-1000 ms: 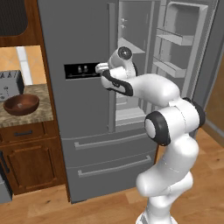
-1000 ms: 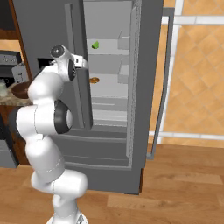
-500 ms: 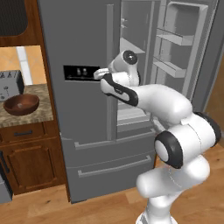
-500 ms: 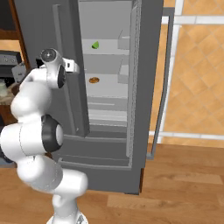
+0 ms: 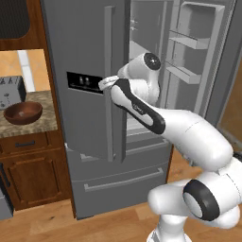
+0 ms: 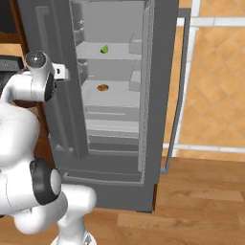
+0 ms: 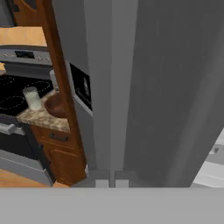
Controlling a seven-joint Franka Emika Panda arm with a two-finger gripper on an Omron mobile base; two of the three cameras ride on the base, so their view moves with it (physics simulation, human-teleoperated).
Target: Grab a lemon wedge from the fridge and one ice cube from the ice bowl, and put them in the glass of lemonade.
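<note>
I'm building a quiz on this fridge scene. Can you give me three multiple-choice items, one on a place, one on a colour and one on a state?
1. Where does the lemon wedge lie?
A. On an upper shelf inside the fridge
B. In the ice bowl
C. On the floor

2. What colour is the ice bowl?
A. White
B. Dark reddish-brown
C. Blue

3. How does the right-hand fridge door stand?
A. Shut
B. Swung open
C. Taken off

Answers:
1 A: the right base view shows the wedge on a shelf above the orange lump.
2 B: it sits glossy brown on the counter.
3 B: its inner door shelves face the left base camera.
</note>
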